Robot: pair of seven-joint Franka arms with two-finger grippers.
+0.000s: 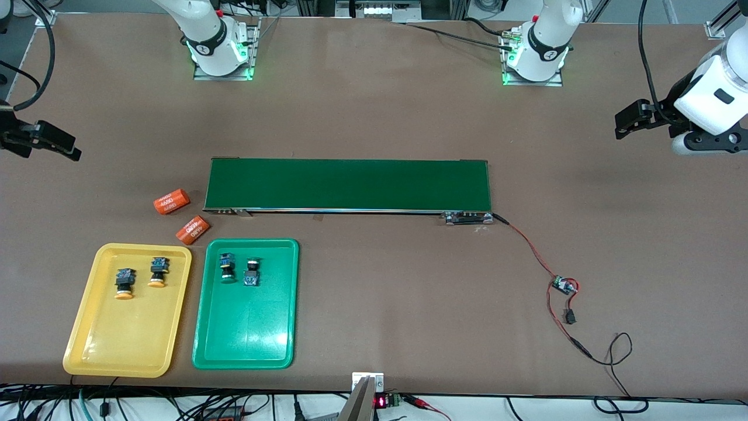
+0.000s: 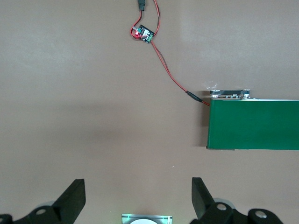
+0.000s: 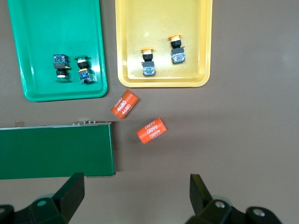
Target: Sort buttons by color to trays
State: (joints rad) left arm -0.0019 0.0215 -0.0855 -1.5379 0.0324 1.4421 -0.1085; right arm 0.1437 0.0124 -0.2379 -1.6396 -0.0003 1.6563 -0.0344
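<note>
Two yellow-orange buttons (image 1: 124, 283) (image 1: 158, 272) lie in the yellow tray (image 1: 125, 339). Two green buttons (image 1: 227, 268) (image 1: 252, 273) lie in the green tray (image 1: 245, 333). The right wrist view shows the same: yellow-orange buttons (image 3: 147, 63) (image 3: 176, 50) in the yellow tray (image 3: 163, 18), green buttons (image 3: 60, 67) (image 3: 83, 71) in the green tray (image 3: 46, 23). My right gripper (image 1: 64, 146) (image 3: 137, 189) is open and empty over bare table at the right arm's end. My left gripper (image 1: 628, 120) (image 2: 138, 191) is open and empty over bare table at the left arm's end.
A long dark green conveyor belt (image 1: 349, 185) (image 2: 254, 123) (image 3: 56, 149) lies mid-table. Two orange cylinders (image 1: 172, 201) (image 1: 193, 229) lie between its end and the trays. A small circuit board (image 1: 564, 285) (image 2: 142, 33) with red and black wires lies toward the left arm's end.
</note>
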